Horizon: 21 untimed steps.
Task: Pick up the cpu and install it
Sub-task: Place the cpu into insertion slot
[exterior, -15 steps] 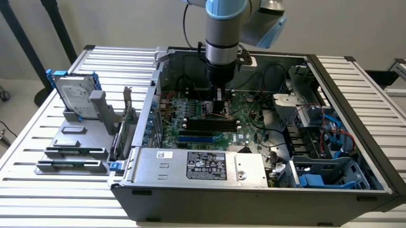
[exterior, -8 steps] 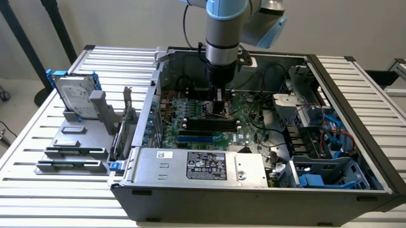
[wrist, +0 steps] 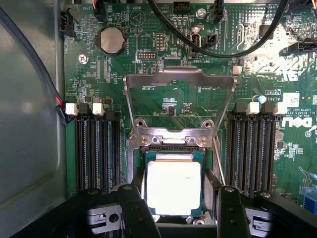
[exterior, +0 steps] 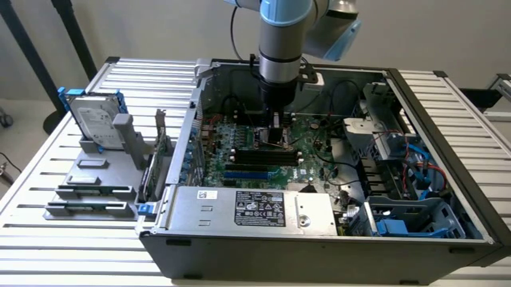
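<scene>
Tool (wrist: 181, 192) open astride the cpu (wrist: 173, 184) in its socket (wrist: 171, 148), fingers (wrist: 132, 210) close beside both side edges, metal frame (wrist: 178, 78) just beyond.

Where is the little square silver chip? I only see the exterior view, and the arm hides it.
Observer: The wrist view shows the flat square silver-topped cpu lying in its socket on the green motherboard.
Operator: Is the gripper shut?
Observer: No, the gripper is open, its black fingers standing on either side of the chip.
Operator: Is the socket's lid down?
Observer: No, the silver metal retention frame is swung open.
</scene>
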Available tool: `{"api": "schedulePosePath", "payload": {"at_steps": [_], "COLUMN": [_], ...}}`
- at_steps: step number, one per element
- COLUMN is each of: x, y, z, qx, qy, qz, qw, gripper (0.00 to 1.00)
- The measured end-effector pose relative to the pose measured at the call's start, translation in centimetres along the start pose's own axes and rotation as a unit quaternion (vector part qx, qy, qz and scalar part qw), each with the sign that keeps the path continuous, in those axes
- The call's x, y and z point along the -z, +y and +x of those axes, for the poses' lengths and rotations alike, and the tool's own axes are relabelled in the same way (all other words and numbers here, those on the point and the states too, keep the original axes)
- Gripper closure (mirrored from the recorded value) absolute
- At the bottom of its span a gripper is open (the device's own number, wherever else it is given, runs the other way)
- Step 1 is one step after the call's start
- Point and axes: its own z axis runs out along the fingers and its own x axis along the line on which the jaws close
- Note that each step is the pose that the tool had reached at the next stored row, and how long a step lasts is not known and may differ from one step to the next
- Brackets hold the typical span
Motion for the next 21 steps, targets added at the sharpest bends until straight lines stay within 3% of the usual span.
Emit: {"api": "schedulePosePath", "payload": {"at_steps": [21], "x": [-0.11], "y": [0.01], "z": [-0.27], "qx": [0.0], "qy": [0.0042], "qz": [0.0001], "qw": [1.0], "gripper": [0.45]}}
